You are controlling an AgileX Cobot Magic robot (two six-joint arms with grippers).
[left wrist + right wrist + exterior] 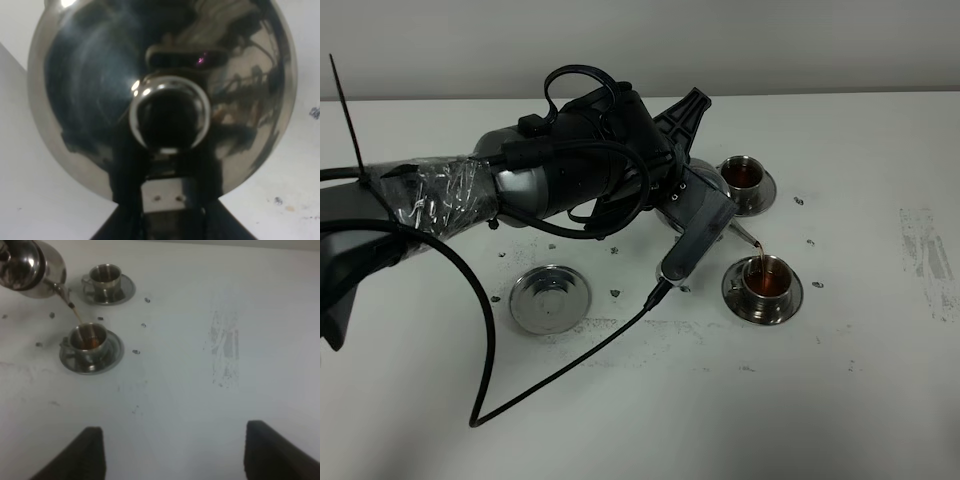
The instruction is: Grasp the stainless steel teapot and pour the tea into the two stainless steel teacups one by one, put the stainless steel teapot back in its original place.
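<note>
Second pour: left gripper [163,200], fingers pinched on the tilted stainless steel teapot [30,270], streams tea [757,256] into the near teacup [763,280], far teacup [745,175] already filled; next, level it, return to bare saucer [552,297]; right gripper [175,455] spread.

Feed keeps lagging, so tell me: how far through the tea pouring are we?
Done: the far teacup already holds dark tea. In hand: the left gripper tilts the teapot, a stream falling into the near teacup. Left: finish that pour, then set the teapot on the empty saucer.
</note>
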